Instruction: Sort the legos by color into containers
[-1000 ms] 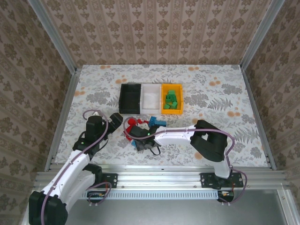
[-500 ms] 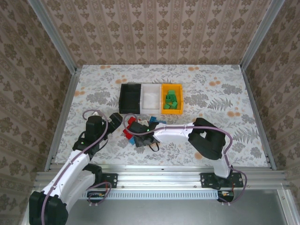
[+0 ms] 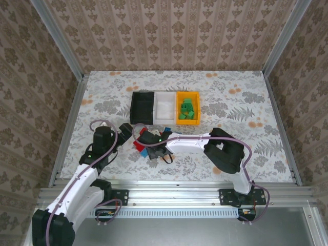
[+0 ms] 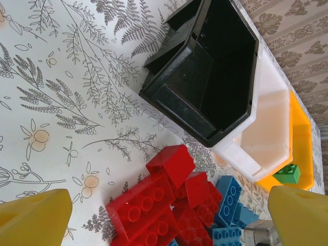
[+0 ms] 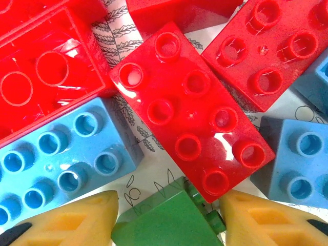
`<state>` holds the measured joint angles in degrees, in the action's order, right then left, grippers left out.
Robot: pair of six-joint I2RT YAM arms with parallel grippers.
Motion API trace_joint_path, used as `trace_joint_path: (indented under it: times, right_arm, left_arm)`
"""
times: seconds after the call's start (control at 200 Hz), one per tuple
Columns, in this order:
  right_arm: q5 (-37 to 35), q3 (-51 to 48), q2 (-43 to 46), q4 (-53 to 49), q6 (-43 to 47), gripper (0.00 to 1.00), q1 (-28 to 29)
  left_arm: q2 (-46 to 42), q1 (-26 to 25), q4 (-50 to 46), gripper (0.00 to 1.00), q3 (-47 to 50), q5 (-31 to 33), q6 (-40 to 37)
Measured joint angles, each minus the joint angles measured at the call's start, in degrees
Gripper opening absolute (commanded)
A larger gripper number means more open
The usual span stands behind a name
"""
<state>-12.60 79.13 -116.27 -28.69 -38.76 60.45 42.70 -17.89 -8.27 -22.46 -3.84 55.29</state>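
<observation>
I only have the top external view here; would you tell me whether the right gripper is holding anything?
Observer: Yes, the right gripper is closed on a green brick, with a finger against each side.
Operator: Thank you. What lies beneath it?
Observer: The table; beside the green brick is a red brick, studs up, with blue bricks on either side of it.
Operator: And the left gripper?
Observer: The left gripper is wide open and empty, to the left of the red pile.

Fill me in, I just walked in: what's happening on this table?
The right gripper has a green brick between its fingers, beside the pile of red bricks and blue bricks. The left gripper hangs open nearby. Other green legos sit in the orange bin; the black bin and white bin look empty.
</observation>
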Motion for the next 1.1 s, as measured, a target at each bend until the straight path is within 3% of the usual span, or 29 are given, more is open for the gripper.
trace_joint_path:
  times: [0.335, 0.815, 0.945, 1.1]
  right_arm:
    - [-0.6, -0.3, 1.3, -0.5, 0.0, 0.5, 0.8]
    - [-3.5, -4.6, 11.0, -3.2, 0.7, 0.5, 1.0]
    - [-4.4, -4.6, 13.2, -4.0, 2.4, 0.49, -1.4]
    - [-5.1, -3.6, 15.2, -4.8, 5.7, 0.5, -9.0]
  left_arm:
    - [0.2, 0.0, 0.1, 1.0, 0.0, 0.0, 0.0]
    - [3.2, 0.0, 2.3, 1.0, -0.1, -2.1, 0.1]
    - [6.8, -1.0, 3.7, 1.0, -1.0, -3.1, 0.2]
    - [12.6, -4.5, 5.7, 1.0, -4.5, -4.3, 0.2]
